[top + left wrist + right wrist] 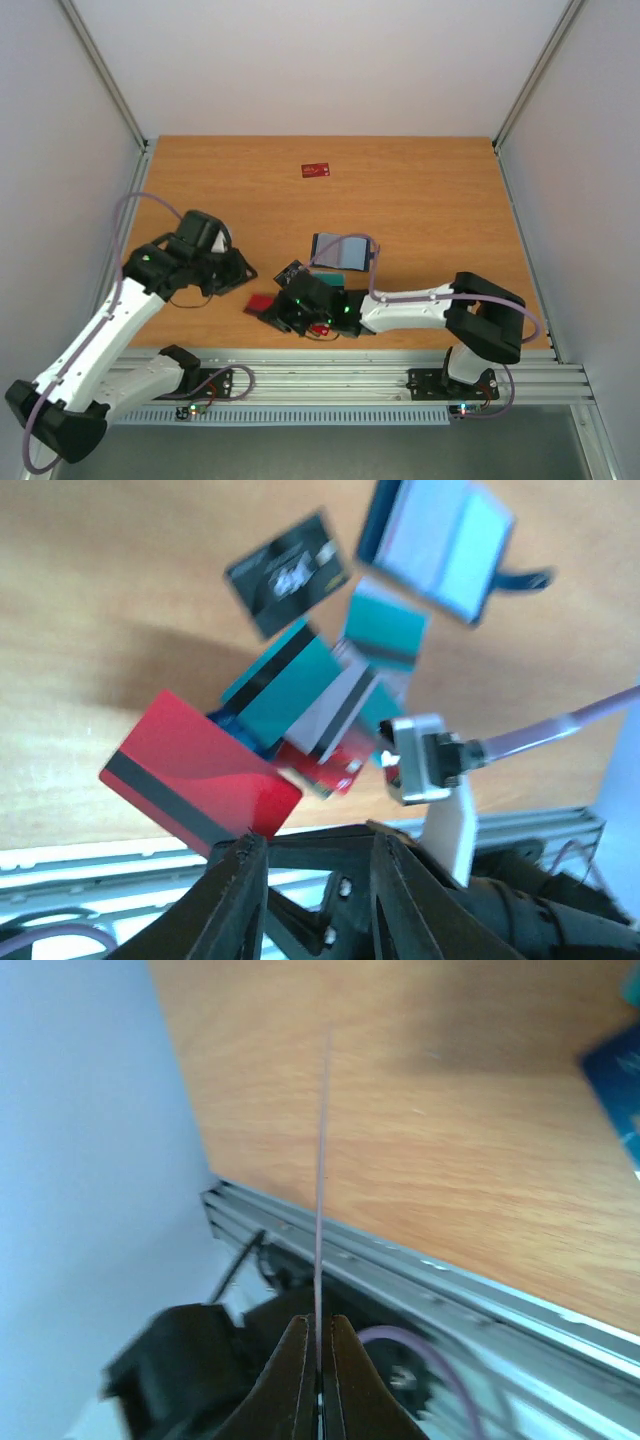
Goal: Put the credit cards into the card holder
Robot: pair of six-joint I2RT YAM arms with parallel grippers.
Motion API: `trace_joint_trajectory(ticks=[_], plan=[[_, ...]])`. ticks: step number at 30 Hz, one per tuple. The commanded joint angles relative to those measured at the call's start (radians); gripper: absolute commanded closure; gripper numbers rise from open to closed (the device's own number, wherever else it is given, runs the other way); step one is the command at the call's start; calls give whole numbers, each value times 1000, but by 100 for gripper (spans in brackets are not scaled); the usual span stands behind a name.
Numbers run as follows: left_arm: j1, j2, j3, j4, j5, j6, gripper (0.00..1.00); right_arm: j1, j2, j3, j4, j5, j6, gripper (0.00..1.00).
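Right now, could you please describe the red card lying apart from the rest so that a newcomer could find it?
Start at the wooden table and look toward its far edge, about midway across. The red card lies flat there, alone; the other cards cluster near the front edge by the open holder.

The counter (420, 200) is orange-brown wood grain, and the open card holder (440, 545) shows a pale grey-blue inside edged in dark navy. The red card (200, 780) in the right tool, the teal card (285, 680) and the white card (332, 708) each carry a black stripe, while the dark grey card (288, 572) bears white print (too blurred to read). Both the left tool (315, 852) and the right tool (319, 1325) are black, and the edge-on card (323, 1160) in the latter shows as a thin pale pinkish line.
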Motion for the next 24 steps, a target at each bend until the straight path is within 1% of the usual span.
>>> trace_joint_trajectory(ticks=[1,3,8,12,15,17,19,21,24], plan=[[18,3,228,-173,-129,114,67,-75,-83,145,-227,-52,-135,99],[21,25,318,-179,-142,155,66,-136,-102,216,-326,-82,-183,99],[25,135,511,-146,-155,207,65,-327,-142,364,-431,-189,-282,99],[32,249,634,1,-69,180,65,-488,-131,482,-449,-311,-308,99],[36,325,695,140,-7,111,65,-595,-122,546,-414,-385,-289,99],[40,357,699,258,26,58,66,-657,-118,588,-392,-426,-267,99],[41,388,672,418,89,-14,70,-713,-114,629,-383,-449,-250,99],[39,426,635,595,137,-101,72,-751,-113,657,-350,-461,-221,99],[28,482,605,835,152,-214,72,-784,-111,656,-263,-461,-149,99]])
